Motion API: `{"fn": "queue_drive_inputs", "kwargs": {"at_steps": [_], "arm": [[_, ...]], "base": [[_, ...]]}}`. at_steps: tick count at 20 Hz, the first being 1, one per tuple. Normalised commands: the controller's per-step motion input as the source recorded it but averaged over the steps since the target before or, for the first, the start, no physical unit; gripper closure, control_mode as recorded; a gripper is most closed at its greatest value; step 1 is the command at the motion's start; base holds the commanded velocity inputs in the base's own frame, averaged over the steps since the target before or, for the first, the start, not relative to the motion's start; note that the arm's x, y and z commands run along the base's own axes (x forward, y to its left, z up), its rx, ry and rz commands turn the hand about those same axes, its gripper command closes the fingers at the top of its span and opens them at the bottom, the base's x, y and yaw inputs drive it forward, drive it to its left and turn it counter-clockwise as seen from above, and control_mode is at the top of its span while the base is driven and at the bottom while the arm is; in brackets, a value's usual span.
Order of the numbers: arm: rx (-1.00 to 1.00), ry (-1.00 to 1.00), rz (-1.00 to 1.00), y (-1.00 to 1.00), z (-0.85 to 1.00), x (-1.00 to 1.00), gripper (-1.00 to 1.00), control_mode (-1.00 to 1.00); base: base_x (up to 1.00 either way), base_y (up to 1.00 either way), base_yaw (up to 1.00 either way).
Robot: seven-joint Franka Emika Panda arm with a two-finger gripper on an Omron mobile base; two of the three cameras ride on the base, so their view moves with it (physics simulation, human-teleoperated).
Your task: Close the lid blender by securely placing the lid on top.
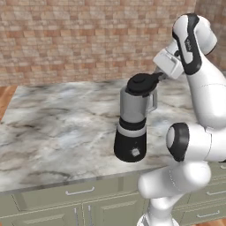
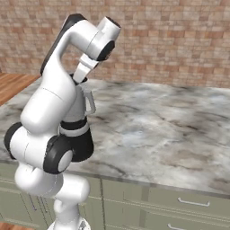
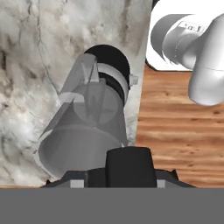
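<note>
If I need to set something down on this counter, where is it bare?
The marble counter is bare between the blender and the brick wall, and wide open on the blender's handle side in the right base view. It is crowded at the jar's top, where the end effector holds the lid.

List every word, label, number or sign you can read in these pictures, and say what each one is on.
No text can be read.
The blender has a small white button with a dark mark on it, too small to read.
The lid, the marble counter and the brick wall bear no writing.
</note>
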Motion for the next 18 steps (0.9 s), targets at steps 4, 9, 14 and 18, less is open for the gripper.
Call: {"fn": "queue_drive_inputs", "kwargs": {"at_steps": [4, 9, 14, 18], "arm": [[0.06, 0.00, 0.00, 0.10, 0.00, 0.00, 1.00, -1.00], [0.06, -0.06, 0.00, 0.00, 0.00, 0.00, 1.00, -1.00], [0.04, -0.12, 0.00, 0.00, -0.12, 0.00, 1.00, -1.00], [0.00, -0.04, 0.00, 0.00, -0.25, 0.05, 1.00, -1.00]], "base": [[0.00, 0.00, 0.00], [0.00, 0.00, 0.00], [0.00, 0.00, 0.00], [0.00, 0.00, 0.00]]}}
